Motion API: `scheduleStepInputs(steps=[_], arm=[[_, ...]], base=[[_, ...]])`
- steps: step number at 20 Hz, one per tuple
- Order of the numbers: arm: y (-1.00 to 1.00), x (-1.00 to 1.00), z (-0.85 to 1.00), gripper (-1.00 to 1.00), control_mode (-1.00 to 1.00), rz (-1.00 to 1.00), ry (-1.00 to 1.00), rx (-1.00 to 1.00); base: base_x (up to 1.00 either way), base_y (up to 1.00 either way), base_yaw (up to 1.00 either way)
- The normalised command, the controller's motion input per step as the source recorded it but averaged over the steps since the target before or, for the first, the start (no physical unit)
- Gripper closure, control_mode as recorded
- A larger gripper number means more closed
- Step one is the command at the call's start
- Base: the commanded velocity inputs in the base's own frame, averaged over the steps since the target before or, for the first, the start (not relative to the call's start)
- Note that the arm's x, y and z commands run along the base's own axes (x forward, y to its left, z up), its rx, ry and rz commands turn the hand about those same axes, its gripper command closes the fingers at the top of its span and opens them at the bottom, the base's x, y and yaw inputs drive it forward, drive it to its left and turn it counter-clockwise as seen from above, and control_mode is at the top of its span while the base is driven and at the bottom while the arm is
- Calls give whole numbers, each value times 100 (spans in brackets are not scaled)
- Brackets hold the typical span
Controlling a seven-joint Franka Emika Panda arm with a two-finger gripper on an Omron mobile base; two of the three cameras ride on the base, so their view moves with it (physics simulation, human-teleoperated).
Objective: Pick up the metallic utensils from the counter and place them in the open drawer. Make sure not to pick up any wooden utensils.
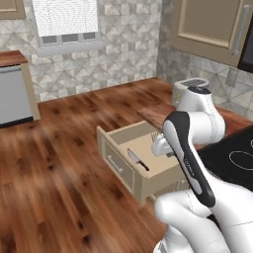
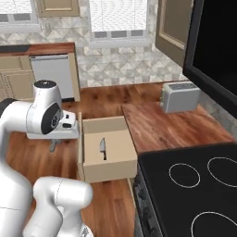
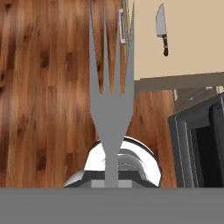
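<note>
My gripper [image 1: 160, 145] is shut on a silver-grey fork [image 3: 111, 92], whose tines point away from the hand. It hangs over the floor just outside the front of the open drawer [image 1: 118, 165], left of the drawer [image 2: 109, 172] in the right base view. The fork's tines [image 1: 157, 134] peek out behind my arm. A short knife [image 3: 162, 28] with a black handle lies flat inside the drawer, seen too from the base as the knife [image 1: 138, 160] [image 2: 102, 149]. The reddish-brown counter [image 2: 162, 125] runs behind the drawer. The wooden utensils are out of view.
A silver toaster [image 2: 180, 97] stands at the counter's far end. A black cooktop [image 2: 194, 185] adjoins the counter, with the oven front [image 3: 197, 144] below it. A dishwasher [image 1: 12, 96] stands across the wooden floor [image 1: 59, 163].
</note>
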Motion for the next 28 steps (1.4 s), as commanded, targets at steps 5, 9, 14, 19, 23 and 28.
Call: scheduleStepInputs(steps=[5, 9, 14, 19, 23, 28], arm=[[0, 0, 0, 100, 100, 0, 0, 0], [0, 0, 0, 100, 100, 0, 0, 0], [0, 0, 0, 100, 100, 0, 0, 0], [0, 0, 0, 100, 100, 0, 0, 0], [0, 0, 0, 100, 100, 0, 0, 0], [10, 36, 0, 100, -100, 3, 5, 0]], base=[[14, -68, 11], [37, -24, 0], [24, -4, 2], [0, 0, 0], [0, 0, 0], [0, 0, 0]])
